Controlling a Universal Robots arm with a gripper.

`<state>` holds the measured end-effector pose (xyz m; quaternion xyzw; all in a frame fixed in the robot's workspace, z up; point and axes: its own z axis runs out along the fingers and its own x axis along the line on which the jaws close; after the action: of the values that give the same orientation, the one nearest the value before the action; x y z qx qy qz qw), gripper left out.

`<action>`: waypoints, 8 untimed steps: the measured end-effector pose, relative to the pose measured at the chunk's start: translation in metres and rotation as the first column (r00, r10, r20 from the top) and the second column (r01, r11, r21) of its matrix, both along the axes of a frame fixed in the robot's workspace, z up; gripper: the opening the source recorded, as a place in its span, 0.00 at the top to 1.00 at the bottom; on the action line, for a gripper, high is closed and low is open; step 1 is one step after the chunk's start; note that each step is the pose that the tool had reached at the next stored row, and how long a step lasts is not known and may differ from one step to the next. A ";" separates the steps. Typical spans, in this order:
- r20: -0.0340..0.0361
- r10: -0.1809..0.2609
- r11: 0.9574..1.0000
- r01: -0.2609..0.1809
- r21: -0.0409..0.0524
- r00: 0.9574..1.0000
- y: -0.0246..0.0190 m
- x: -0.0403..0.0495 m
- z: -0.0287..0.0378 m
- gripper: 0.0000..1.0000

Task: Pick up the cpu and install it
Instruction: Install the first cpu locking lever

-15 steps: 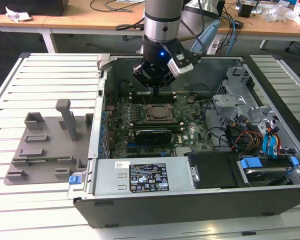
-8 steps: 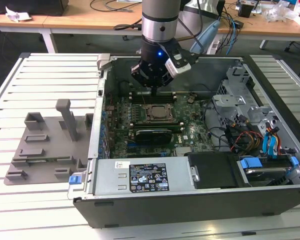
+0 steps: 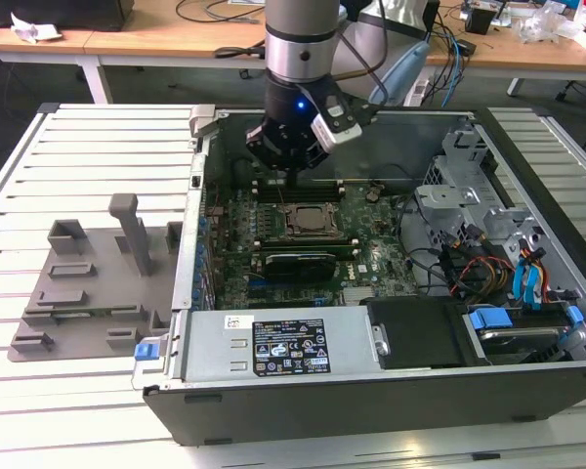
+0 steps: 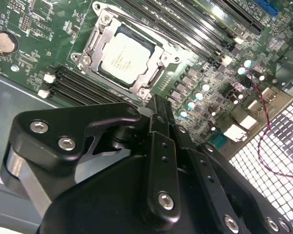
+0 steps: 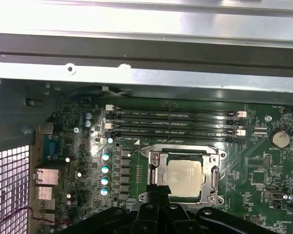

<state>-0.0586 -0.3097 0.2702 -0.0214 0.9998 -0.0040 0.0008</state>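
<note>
The cpu (image 3: 303, 221), a small square chip with a silvery metal top, lies flat inside the dark socket frame (image 3: 283, 207) on the green motherboard. Both wrist views show the cpu (image 4: 124, 56) (image 5: 184, 175) seated within the metal frame (image 4: 95, 36) (image 5: 154, 165), with nothing touching it. My gripper (image 3: 286, 179) hangs just above the board at the socket's far side, near the memory slots (image 5: 176, 122). Its black fingers (image 4: 158, 105) (image 5: 158, 189) are shut together with nothing between them, the tip just beside the socket's edge.
The open computer case (image 3: 190, 283) surrounds the board; its metal wall (image 5: 146, 78) runs close behind the memory slots. A grey plastic fixture tray (image 3: 88, 283) lies at the exterior view's left. Cables and drive bays (image 3: 488, 264) crowd the exterior view's right; the power supply (image 3: 273, 342) sits in front.
</note>
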 end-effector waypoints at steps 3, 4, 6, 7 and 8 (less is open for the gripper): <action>0.000 0.000 1.000 0.000 0.000 1.000 0.0012 -0.0057 0.0000 0.89; 0.000 0.000 1.000 0.000 0.000 1.000 0.0027 -0.0101 0.0000 0.89; 0.000 0.000 1.000 0.000 0.000 1.000 0.0058 -0.0197 -0.0001 0.89; 0.000 0.000 1.000 0.000 0.000 1.000 0.0074 -0.0242 -0.0006 0.89; 0.000 0.000 1.000 0.000 0.000 1.000 0.0093 -0.0275 -0.0010 0.89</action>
<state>-0.0861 -0.3004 0.2692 -0.0214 0.9998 -0.0040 0.0009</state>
